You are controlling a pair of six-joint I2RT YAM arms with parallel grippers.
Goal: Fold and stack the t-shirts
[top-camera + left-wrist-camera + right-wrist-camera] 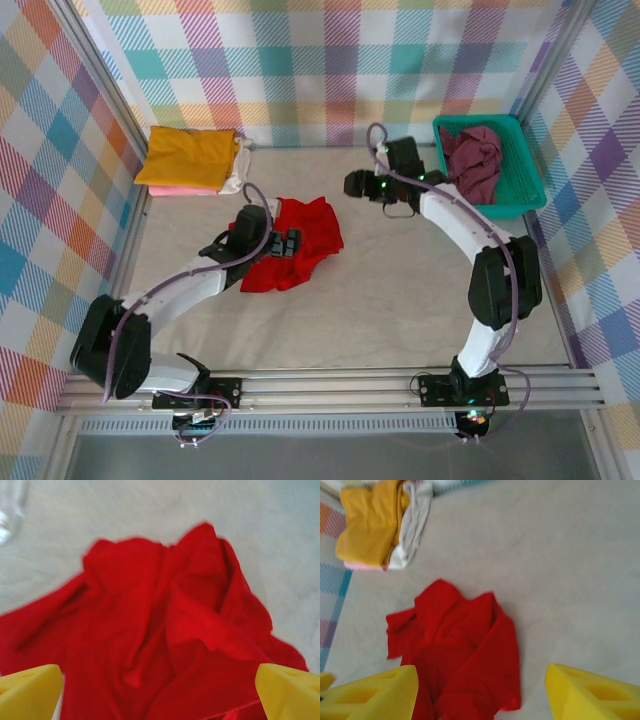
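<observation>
The bright red t-shirt lies crumpled on the table left of centre. My left gripper hovers over its left part, open; its yellow fingertips stand wide apart with rumpled red cloth between and beyond them. My right gripper is up and right of the shirt, open and holding nothing, looking down at the red t-shirt. The mustard yellow t-shirt lies folded at the back left on the pink one, with the white one at their right edge. The dark maroon t-shirt lies bunched in the basket.
A teal mesh basket stands at the back right, close behind the right arm. Checked cloth walls close in the left, back and right sides. The folded stack sits by the left wall. A metal rail runs along the near edge.
</observation>
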